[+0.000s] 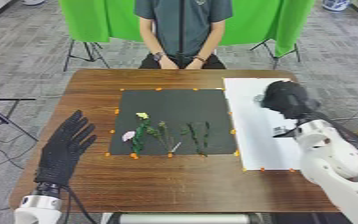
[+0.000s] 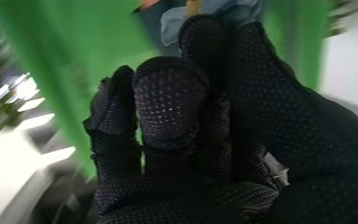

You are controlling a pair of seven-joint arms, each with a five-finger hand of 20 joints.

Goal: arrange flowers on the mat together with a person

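- Flowers (image 1: 143, 115) with green stems are laid on the dark mat (image 1: 158, 100), in its half which is nearer to the robot.
- At the left part of the mat, one pale yellowish bloom and, nearer to the robot, one pink bloom (image 1: 128, 135) are seen.
- To the right of these, a green bunch (image 1: 164, 134) is placed; further right, two thin green sprigs (image 1: 195, 137) are laid side by side, apart from it.
- The left hand (image 1: 60, 150) is held released, with its fingers straight, at the left of the mat and well apart from the flowers.
- The right hand (image 1: 286, 97) is held over the white sheet (image 1: 246, 100), at the right of the mat. It is closed; whether it is grasping something cannot be told.
- Along the edges of the mat, small orange markers (image 1: 135, 156) are fixed.
- The mat and the sheet are both supported by the brown table (image 1: 175, 185); behind it, green cloth (image 1: 255, 30) is hung.
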